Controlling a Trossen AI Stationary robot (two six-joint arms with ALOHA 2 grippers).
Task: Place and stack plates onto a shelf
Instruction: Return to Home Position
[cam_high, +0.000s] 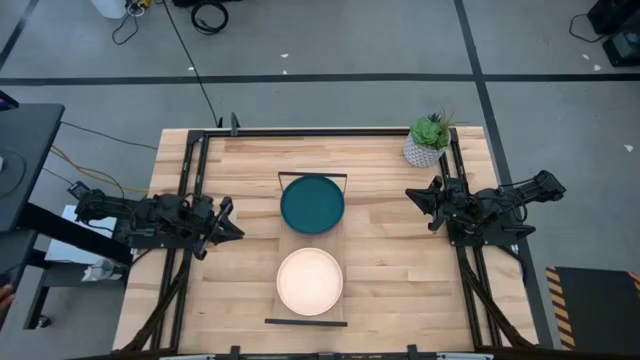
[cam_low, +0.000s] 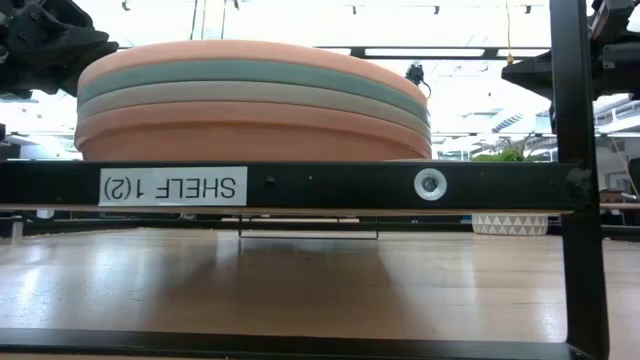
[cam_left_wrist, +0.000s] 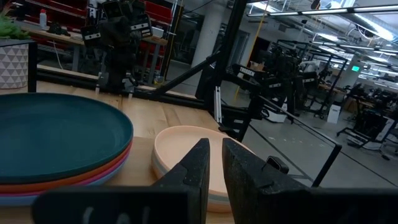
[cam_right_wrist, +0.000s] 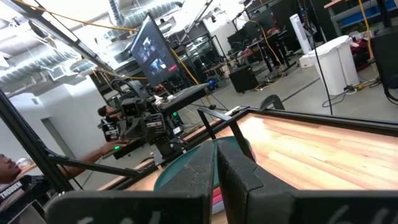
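Note:
Two stacks of plates stand on the shelf (cam_high: 312, 239), a light-wood board with black wire frames at both ends. The far stack has a teal plate (cam_high: 312, 203) on top, with dark orange, magenta and blue rims under it in the left wrist view (cam_left_wrist: 56, 134). The near stack has a cream plate (cam_high: 310, 281) on top and shows as several layered rims in the low view (cam_low: 250, 100). My left gripper (cam_high: 237, 228) hovers slightly open to the left of the shelf (cam_left_wrist: 216, 165). My right gripper (cam_high: 410, 196) hovers shut to the shelf's right (cam_right_wrist: 215, 165), pointing at the teal stack (cam_right_wrist: 180, 169).
A small white pot with a green plant (cam_high: 428, 140) stands at the table's far right corner, just behind the right arm. Black frame rails (cam_high: 190, 200) run along the table's left and right sides. Bare wood lies between each gripper and the shelf.

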